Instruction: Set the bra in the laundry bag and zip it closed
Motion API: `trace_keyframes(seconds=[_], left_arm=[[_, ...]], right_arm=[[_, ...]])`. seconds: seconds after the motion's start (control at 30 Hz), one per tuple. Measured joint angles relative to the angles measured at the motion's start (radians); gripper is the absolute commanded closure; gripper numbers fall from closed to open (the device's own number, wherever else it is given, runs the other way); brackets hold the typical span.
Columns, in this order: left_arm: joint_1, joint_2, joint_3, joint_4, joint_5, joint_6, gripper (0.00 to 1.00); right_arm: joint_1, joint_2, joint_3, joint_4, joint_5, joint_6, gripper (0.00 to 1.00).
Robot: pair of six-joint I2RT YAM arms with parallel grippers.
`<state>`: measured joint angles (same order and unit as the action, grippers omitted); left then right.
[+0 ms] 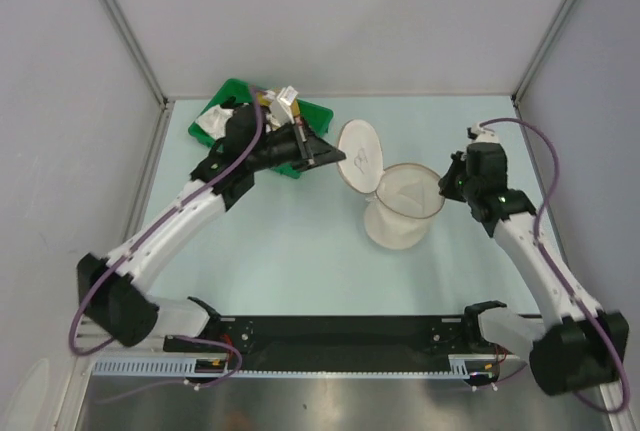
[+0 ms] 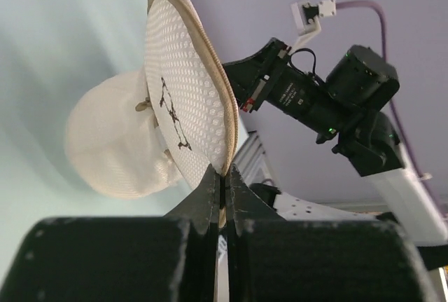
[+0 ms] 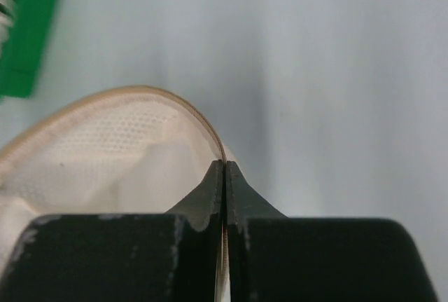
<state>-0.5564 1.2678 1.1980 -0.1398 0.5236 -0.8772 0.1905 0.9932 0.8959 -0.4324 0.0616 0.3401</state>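
The laundry bag stands open in mid-table. Its lid half (image 1: 359,155), with the dark bra drawing (image 2: 171,116), is tipped up. Its other half (image 1: 406,203) gapes upward. My left gripper (image 1: 334,157) is shut on the lid's zip rim (image 2: 222,170). My right gripper (image 1: 447,187) is shut on the rim of the other half (image 3: 222,163), whose pale mesh inside (image 3: 91,155) looks empty. A small mustard-yellow patch (image 1: 263,100) in the green tray may be the bra, and my left arm mostly hides it.
The green tray (image 1: 318,113) stands at the back left under my left wrist, holding white fabric (image 1: 212,123) and a small white item (image 1: 287,103). It shows in the right wrist view's top-left corner (image 3: 28,29). My right arm (image 2: 315,92) shows in the left wrist view.
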Motion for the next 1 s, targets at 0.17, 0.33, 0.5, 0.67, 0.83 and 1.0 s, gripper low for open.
trace_keyframes(seconds=[0.17,0.33,0.5,0.67,0.83,1.0], left_arm=[[-0.003,0.214,0.042,-0.031,0.003,0.031,1.00],[-0.011,0.197,0.093,-0.079,0.011,0.051,1.00],[-0.010,0.180,0.079,0.050,0.090,0.030,1.00],[-0.008,0.256,-0.038,0.171,0.150,-0.035,1.00],[-0.008,0.324,-0.089,0.219,0.187,-0.074,0.91],[-0.004,0.320,-0.100,0.217,0.185,-0.031,0.34]], right_arm=[[0.026,0.251,0.035,-0.077,0.015,-0.005,1.00],[0.047,0.116,0.101,-0.100,0.026,-0.009,1.00],[-0.095,0.015,0.025,-0.060,-0.002,0.003,1.00],[-0.182,0.056,-0.111,-0.092,-0.026,0.034,0.98],[-0.241,0.040,-0.161,-0.121,-0.019,0.068,0.92],[-0.257,-0.017,-0.165,-0.140,-0.009,0.092,0.56]])
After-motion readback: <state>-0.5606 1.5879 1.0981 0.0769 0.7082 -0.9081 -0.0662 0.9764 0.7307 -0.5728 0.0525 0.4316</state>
